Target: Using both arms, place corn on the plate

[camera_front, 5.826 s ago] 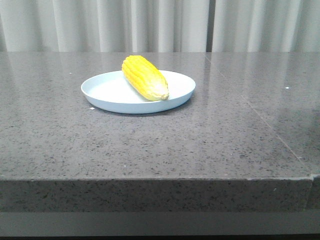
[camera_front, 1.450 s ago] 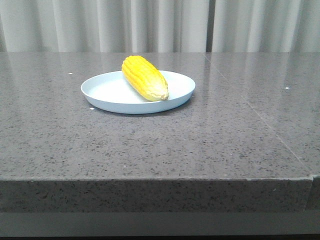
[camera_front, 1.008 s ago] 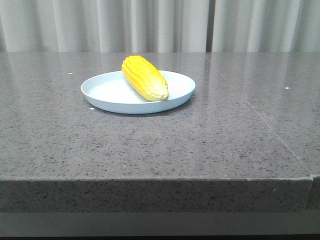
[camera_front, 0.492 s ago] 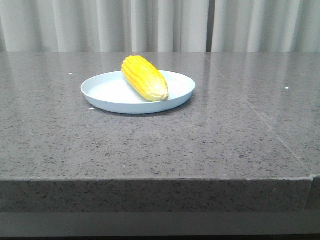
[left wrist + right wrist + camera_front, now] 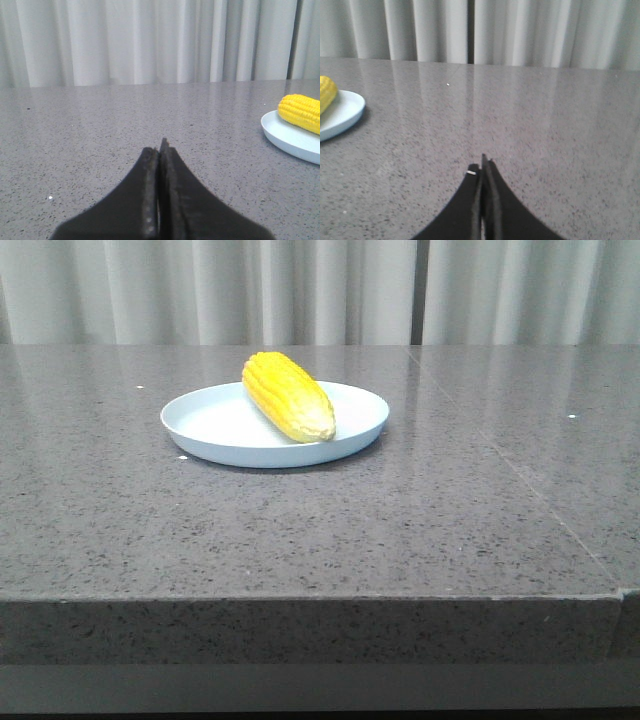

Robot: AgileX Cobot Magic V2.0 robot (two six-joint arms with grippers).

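Front view shows corn lying diagonally across plate.

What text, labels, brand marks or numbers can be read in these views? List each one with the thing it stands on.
None can be read in any view.
The corn: no label or sticker, only kernels.
The plate: plain, unmarked.
The table: speckled grey stone, no writing.
The curtain: plain folds, no print.
The left gripper and right gripper: black fingers, closed, no visible marking.
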